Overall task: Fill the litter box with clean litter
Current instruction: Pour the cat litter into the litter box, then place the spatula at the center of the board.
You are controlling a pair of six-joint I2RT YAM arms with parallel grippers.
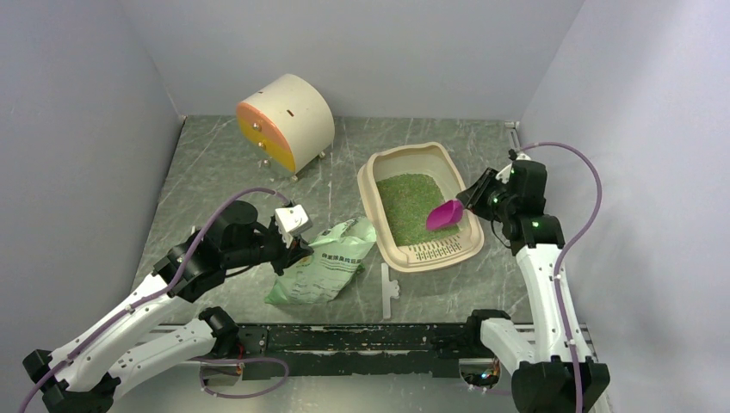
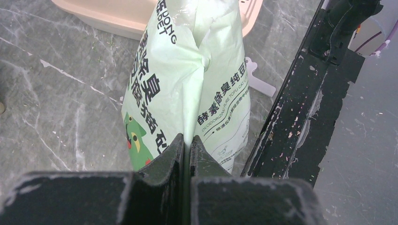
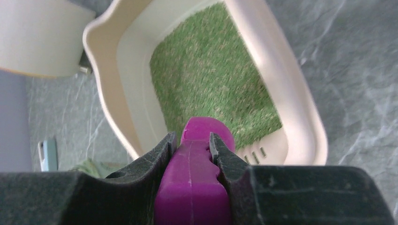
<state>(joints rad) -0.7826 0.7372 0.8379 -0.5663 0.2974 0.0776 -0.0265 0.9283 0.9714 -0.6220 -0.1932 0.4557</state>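
One litter box (image 1: 370, 185) sat right of centre on the table (image 1: 224, 172), clean litter (image 1: 411, 205) covering its floor. One cabinet (image 1: 288, 120) stood back-left. One white strip (image 1: 389, 288) lay beside one bag (image 1: 323, 262). My left gripper (image 2: 189, 140) was pinched tight on the bag's edge. My right gripper (image 3: 190, 140) clamped one magenta scoop (image 1: 444, 214) over the litter.

1. Litter box (image 1: 368, 191) right of centre, clean litter (image 1: 405, 200) covering its floor
2. Right gripper (image 1: 470, 198) holds magenta scoop (image 1: 443, 214) over the box's right rim
3. Left gripper (image 1: 300, 250) at green bag (image 1: 325, 265), lying left of box
4. Cream cabinet (image 1: 293, 119) far left
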